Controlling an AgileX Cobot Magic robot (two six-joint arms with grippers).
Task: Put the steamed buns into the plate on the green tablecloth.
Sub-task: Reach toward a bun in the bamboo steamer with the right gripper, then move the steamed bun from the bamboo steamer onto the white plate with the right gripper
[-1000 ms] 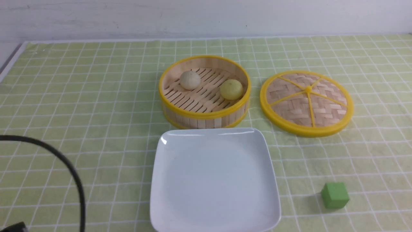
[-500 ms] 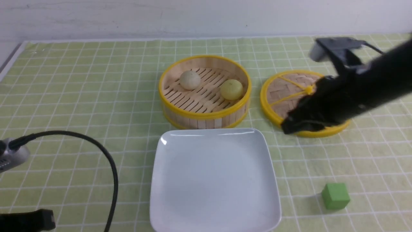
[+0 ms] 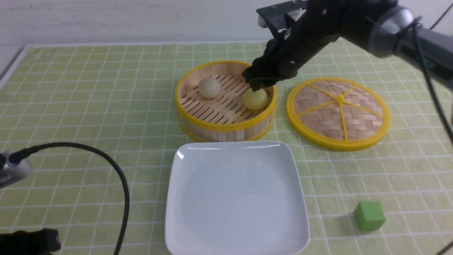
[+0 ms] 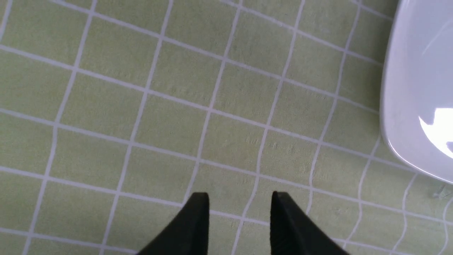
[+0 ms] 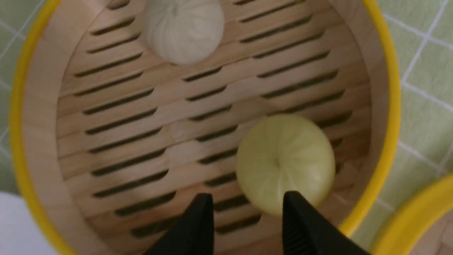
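Two steamed buns lie in the round bamboo steamer on the green tablecloth: an off-white bun at its left and a pale yellow bun at its right. My right gripper hangs just above the yellow bun, open and empty. In the right wrist view its gripper is at the near edge of the yellow bun, with the off-white bun farther off. The white square plate lies empty in front of the steamer. My left gripper is open over bare cloth beside the plate.
The yellow-rimmed woven lid lies flat to the right of the steamer. A green cube sits at the front right. The left arm's black cable arcs over the front left of the cloth.
My right arm has swung in from the right, over the lid, to above the yellow bun in the steamer. The left arm came a little into view, then held still.
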